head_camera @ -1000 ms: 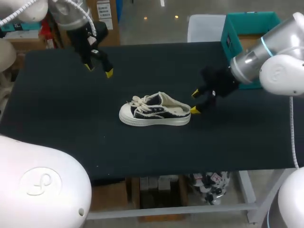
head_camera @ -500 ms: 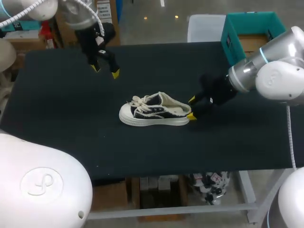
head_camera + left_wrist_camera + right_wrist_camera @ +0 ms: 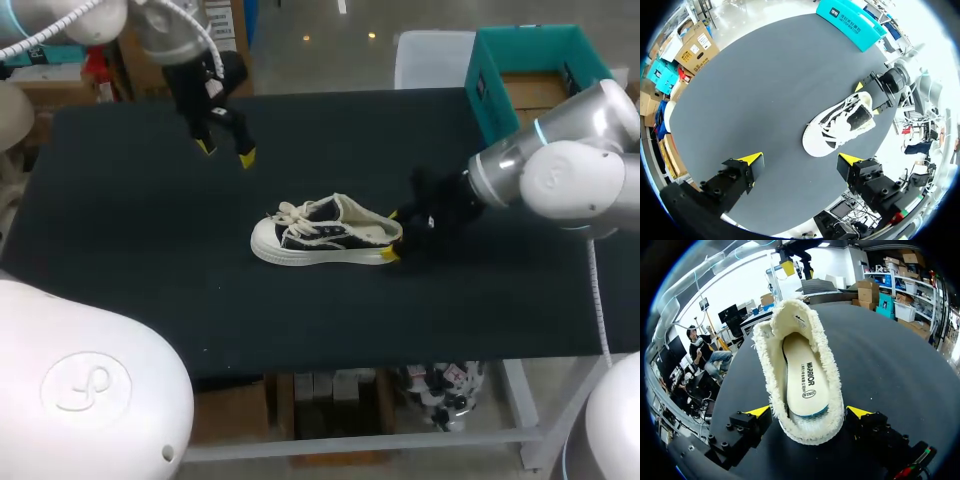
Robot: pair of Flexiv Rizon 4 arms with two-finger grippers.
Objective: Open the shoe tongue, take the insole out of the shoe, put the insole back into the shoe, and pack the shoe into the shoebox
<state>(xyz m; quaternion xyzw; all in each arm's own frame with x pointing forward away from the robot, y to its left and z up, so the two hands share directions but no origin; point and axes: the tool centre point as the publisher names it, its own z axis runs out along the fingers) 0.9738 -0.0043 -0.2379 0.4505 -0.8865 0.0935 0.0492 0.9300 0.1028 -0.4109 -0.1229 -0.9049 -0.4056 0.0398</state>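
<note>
1. Shoe (image 3: pixel 322 232): black upper, white sole and laces, fleecy cream lining. It sits upright mid-table (image 3: pixel 150 250).
2. Cream insole (image 3: pixel 807 380) lies inside.
3. Right gripper (image 3: pixel 392 234) is spread, its fingers flanking the heel.
4. Left gripper (image 3: pixel 227 152) is spread, well apart from the shoe.

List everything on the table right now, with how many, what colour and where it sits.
table: 1, black, under everything.
shoe: 1, black and white with cream laces and fleecy lining, on its sole near the table's middle, toe toward my left.
insole: 1, cream white, inside the shoe.
shoebox: 1, teal, open, at the table's far right corner.
left gripper: 1, black with yellow tips, open, over the far left part of the table, apart from the shoe.
right gripper: 1, black with yellow tips, open, at the shoe's heel, one finger on either side of it.
</note>
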